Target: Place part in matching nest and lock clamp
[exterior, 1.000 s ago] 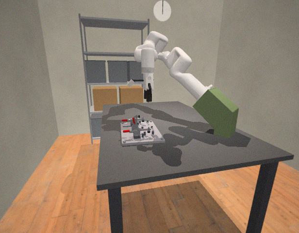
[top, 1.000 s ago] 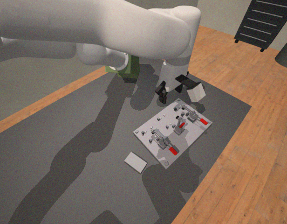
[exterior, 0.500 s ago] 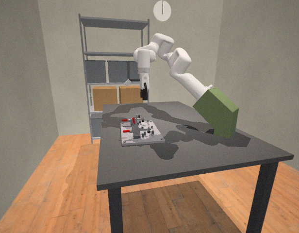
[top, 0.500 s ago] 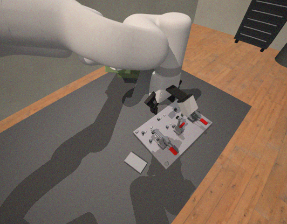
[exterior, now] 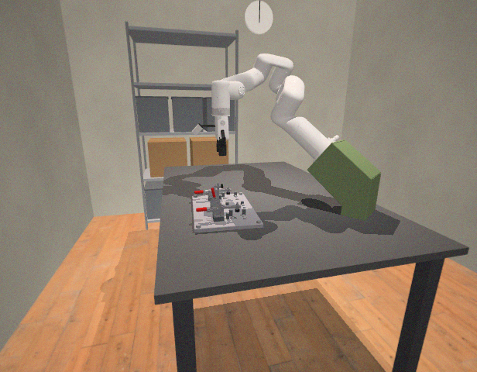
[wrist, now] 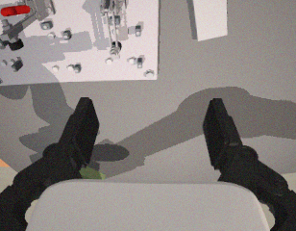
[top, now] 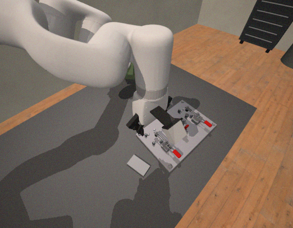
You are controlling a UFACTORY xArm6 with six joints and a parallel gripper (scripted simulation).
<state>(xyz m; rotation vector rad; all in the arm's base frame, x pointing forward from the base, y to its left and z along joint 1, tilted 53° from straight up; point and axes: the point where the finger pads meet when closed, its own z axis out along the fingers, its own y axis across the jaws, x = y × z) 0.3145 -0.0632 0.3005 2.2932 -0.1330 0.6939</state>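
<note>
overhead, gripper wide open and empty above the table, fixture at eleven o'clock, part at one, apparently lying flat

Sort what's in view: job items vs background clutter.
Job:
- part, flat on the table beside the fixture
- fixture plate with its red-handled clamps
- gripper, open, empty, above the table

Background:
- shelf unit with cardboard boxes
- wall clock
- green arm base

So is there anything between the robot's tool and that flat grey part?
No. In the wrist view, only bare dark table, crossed by shadows, lies between the open tool and the part. The fixture sits off to the side.
</note>
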